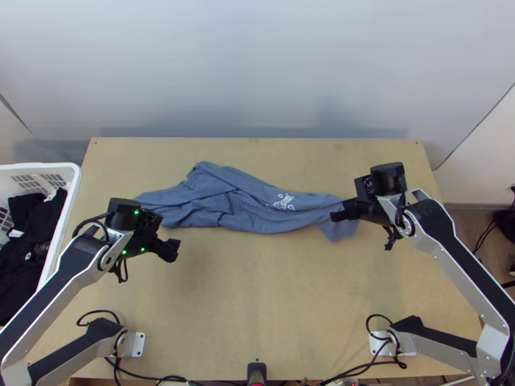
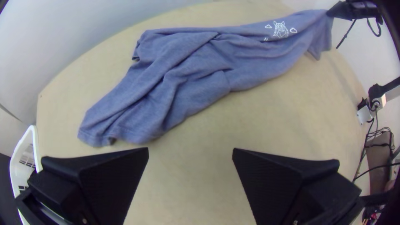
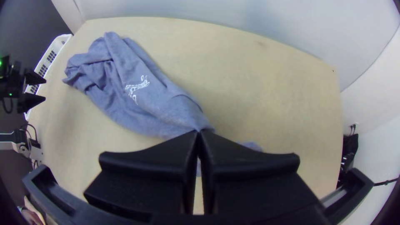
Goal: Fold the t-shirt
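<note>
While the left gripper (image 1: 171,249) holds two fingers apart, the right gripper (image 1: 337,216) clamps two on one t-shirt (image 1: 248,204).

A blue-grey cotton-like t-shirt (image 1: 238,199) lies bunched in a long, wrinkled strip across the far half of the light wooden table (image 1: 257,302), a white line print (image 1: 283,202) showing toward its right end. The flat-fingered black right gripper (image 1: 338,215) holds that end, a loose flap of cloth dropping beside it. The flat-fingered black left gripper (image 1: 170,250) is over the table, nearer the arm bases than the shirt's left end. Left of the table stands a white slotted plastic basket (image 1: 42,166) holding black clothes (image 1: 22,257).
</note>
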